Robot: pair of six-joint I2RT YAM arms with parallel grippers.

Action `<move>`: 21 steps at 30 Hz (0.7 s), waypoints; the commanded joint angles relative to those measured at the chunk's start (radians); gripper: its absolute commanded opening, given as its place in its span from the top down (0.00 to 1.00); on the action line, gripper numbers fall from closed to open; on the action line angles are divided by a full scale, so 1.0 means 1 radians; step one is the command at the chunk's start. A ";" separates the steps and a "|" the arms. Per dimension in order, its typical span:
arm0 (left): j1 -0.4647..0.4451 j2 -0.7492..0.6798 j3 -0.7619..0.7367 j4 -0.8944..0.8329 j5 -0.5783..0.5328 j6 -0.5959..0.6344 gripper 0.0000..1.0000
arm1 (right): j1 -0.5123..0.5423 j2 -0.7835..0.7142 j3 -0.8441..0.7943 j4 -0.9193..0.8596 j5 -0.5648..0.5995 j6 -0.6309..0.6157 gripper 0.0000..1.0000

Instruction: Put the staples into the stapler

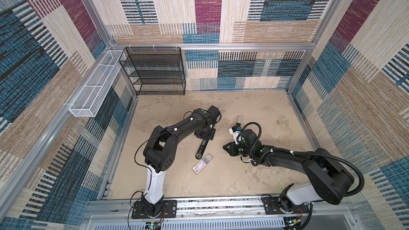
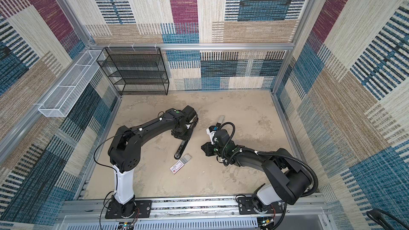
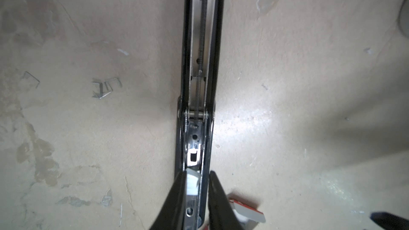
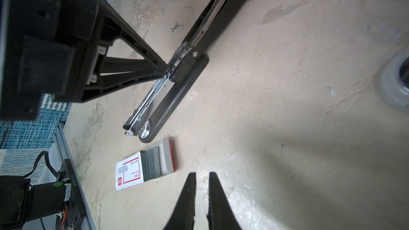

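1. The stapler (image 1: 202, 149) lies flipped wide open on the table (image 1: 265, 129), with its top arm laid back flat and the metal rail and its spring facing up.
2. The left gripper (image 3: 197, 173) is down on the rail near the hinge, one finger on each side of it. A short pale grey strip (image 3: 193, 183) sits between the fingers. The wrist view is too tight to tell whether they're actually pinching anything or just straddling the rail.
3. The right gripper (image 4: 202, 173) hangs over bare table, off to the side of the stapler. Its fingers are a slim gap apart with nothing in them.
4. The staples (image 4: 151, 162) are grey strips packed side by side in their box (image 4: 132, 171). It lies flat just beside the stapler's front end without touching it, between the two arms in both top views (image 2: 180, 163).
5. The box has a white sleeve slid halfway off. It has a red outlined panel, a small red logo square in one corner and a little picture of a staple strip. The lettering is too small to read.
6. A few loose staples (image 3: 106, 87) are scattered beside the stapler.
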 commanded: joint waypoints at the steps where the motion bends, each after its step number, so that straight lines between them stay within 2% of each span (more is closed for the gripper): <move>1: 0.000 0.004 -0.007 -0.011 0.015 -0.014 0.81 | -0.001 -0.002 0.002 0.024 -0.001 0.002 0.84; 10: -0.003 0.002 -0.030 -0.016 0.004 -0.020 0.82 | -0.001 -0.007 -0.003 0.025 -0.001 0.003 0.84; 18: -0.004 -0.011 -0.019 -0.016 0.000 -0.023 0.99 | 0.000 -0.006 -0.007 0.026 0.000 0.006 0.84; 21: -0.004 -0.036 -0.016 -0.017 -0.019 -0.014 1.00 | 0.000 -0.006 -0.008 0.025 0.002 0.006 0.84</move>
